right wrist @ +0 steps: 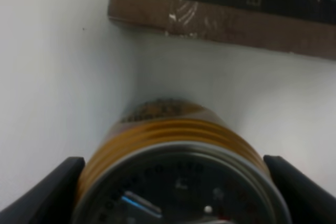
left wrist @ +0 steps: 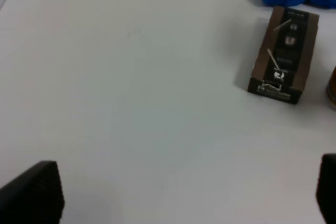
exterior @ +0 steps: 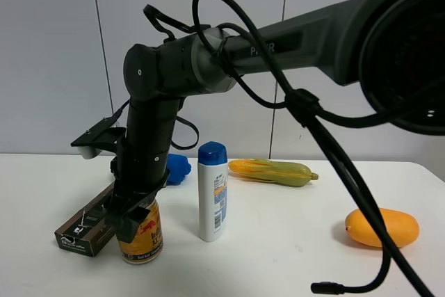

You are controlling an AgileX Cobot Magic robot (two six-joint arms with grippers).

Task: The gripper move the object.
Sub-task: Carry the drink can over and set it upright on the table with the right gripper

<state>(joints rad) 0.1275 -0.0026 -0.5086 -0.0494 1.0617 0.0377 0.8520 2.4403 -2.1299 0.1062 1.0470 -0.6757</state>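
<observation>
The gold-yellow drink can (exterior: 144, 238) stands upright on the white table (exterior: 278, 241) at the front left. My right gripper (exterior: 131, 215) reaches across from the right and comes down over the can's top. In the right wrist view the can (right wrist: 178, 140) fills the space between the two black fingers (right wrist: 50, 195), which press on its sides; the right gripper (right wrist: 176, 187) is shut on it. My left gripper (left wrist: 184, 187) is open and empty above bare table. A sliver of the can (left wrist: 332, 85) shows at the edge of the left wrist view.
A brown and black box (exterior: 87, 227) lies just left of the can, also in the left wrist view (left wrist: 283, 56). A blue object (exterior: 177, 168) sits behind it. A white shampoo bottle (exterior: 212, 193) stands right of the can. A corn cob (exterior: 271, 170) and an orange mango (exterior: 382, 227) lie further right.
</observation>
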